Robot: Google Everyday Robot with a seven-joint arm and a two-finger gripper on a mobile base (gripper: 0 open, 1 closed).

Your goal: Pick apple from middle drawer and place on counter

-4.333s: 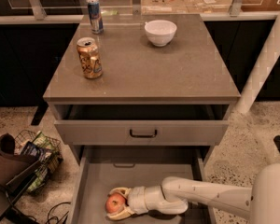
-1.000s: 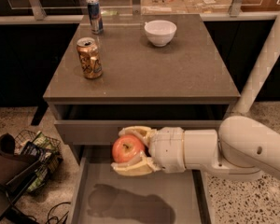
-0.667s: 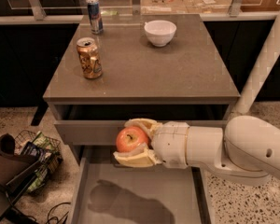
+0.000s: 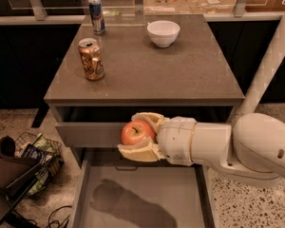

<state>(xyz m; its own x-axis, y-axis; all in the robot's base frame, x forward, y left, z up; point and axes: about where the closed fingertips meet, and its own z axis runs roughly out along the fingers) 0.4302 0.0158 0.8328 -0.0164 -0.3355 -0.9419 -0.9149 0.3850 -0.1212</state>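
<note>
The apple is out, not placed yet
The end effector pinches it over the open middle drawer, level with the desk edge.

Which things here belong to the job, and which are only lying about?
Job: apple, held in the hand above the open middle drawer; counter.
Lying about: white bowl, gold can and blue can on the counter; basket on the floor.
</note>
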